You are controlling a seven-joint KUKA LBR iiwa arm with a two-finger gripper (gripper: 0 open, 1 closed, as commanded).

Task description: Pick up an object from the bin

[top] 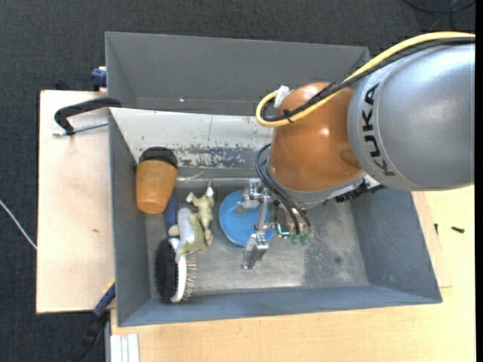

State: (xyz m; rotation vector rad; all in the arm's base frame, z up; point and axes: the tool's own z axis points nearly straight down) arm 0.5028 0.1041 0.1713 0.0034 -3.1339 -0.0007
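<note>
My gripper [256, 241] hangs low in the middle of the bin, under the orange wrist cover. It is over the right edge of a flat blue round disc [232, 221] that lies on the bin floor. The gripper's metal parts hide the disc's right side. Just left of the disc lies a pale yellow toy dinosaur [199, 221], touching or nearly touching the disc's rim.
A black and white hairbrush [172, 271] lies at the front left corner. An orange cup with a dark cap [155, 183] lies against the left wall, further back. The arm covers the bin's back right part.
</note>
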